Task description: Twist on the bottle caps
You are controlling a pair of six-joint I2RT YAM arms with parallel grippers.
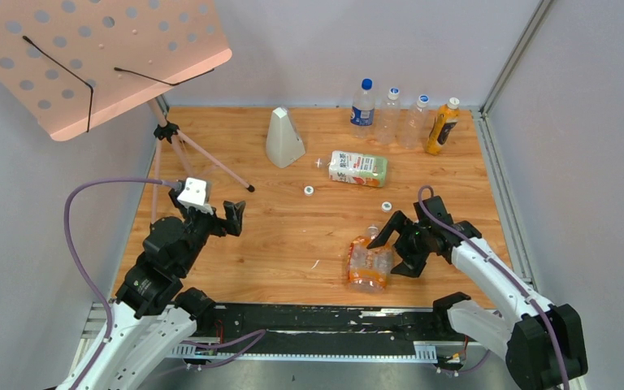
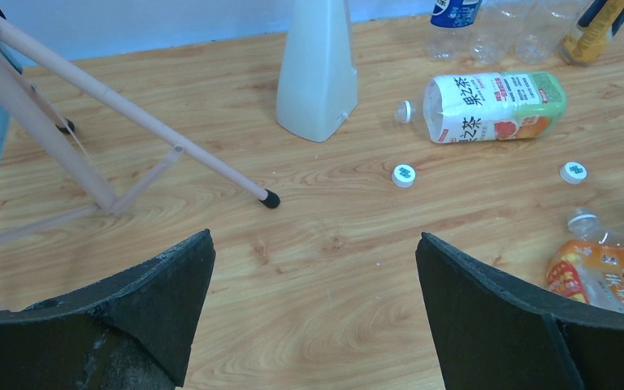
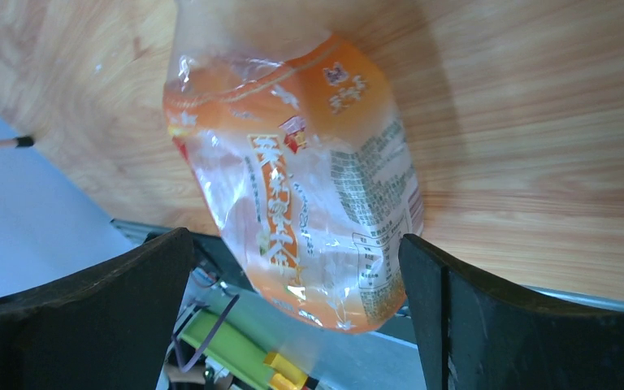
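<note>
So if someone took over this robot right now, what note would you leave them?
Left gripper: open, empty. Right gripper: open, straddling the orange-labelled bottle, not closed on it.
Both bottles lie on their sides, uncapped; the green-white-orange-labelled bottle is farther back.
Two white caps lie loose nearby: the far cap and the near cap.
Done: nothing. Left: screw on both caps.
</note>
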